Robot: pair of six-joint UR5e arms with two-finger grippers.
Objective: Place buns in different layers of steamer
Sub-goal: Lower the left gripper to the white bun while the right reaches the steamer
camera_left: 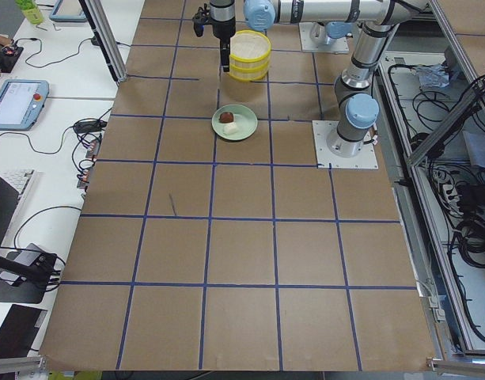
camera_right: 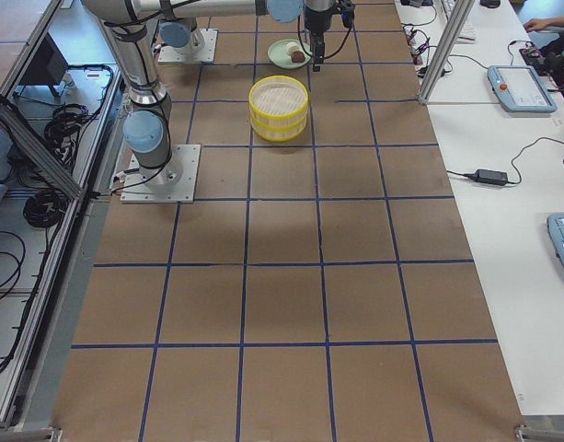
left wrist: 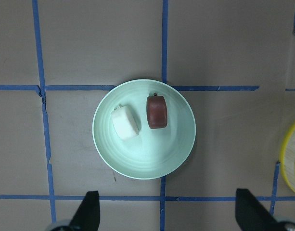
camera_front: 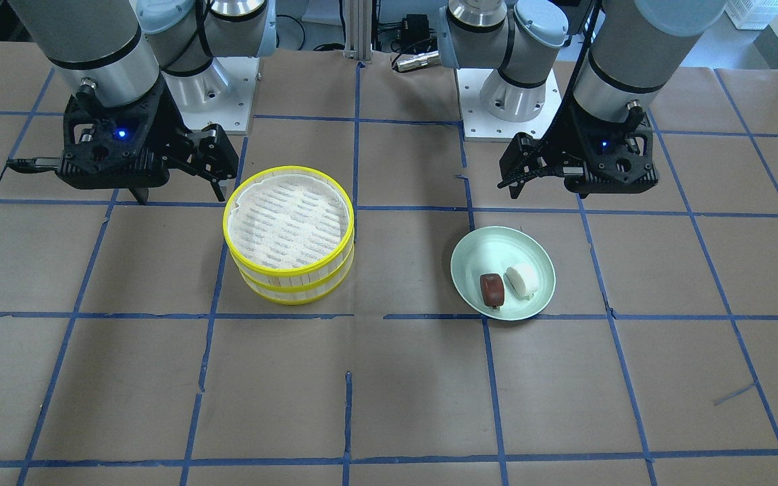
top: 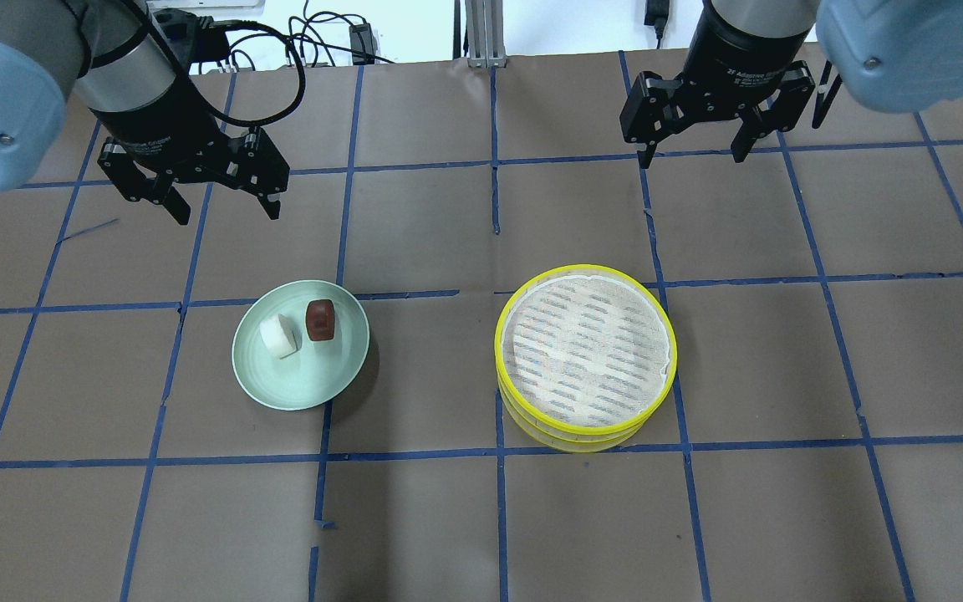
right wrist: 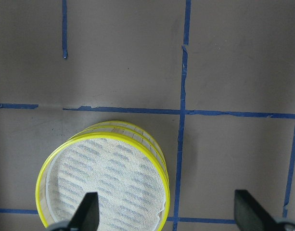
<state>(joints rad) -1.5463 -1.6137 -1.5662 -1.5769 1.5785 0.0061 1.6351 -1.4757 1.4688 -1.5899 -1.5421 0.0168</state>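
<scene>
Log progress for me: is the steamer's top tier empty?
Empty: steamer shows only white liner; white bun and reddish-brown bun sit on the green plate.

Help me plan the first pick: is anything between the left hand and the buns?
Nothing visible. The left hand is open, with only free air between it and the plate, where the white bun and brown bun lie uncovered, side by side. For later: the steamer has its top tier covering the lower layer.

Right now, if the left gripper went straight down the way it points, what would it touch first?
The left gripper points down through free air. It would likely meet the inside of the green plate, or the buns on it; depth is unclear.
</scene>
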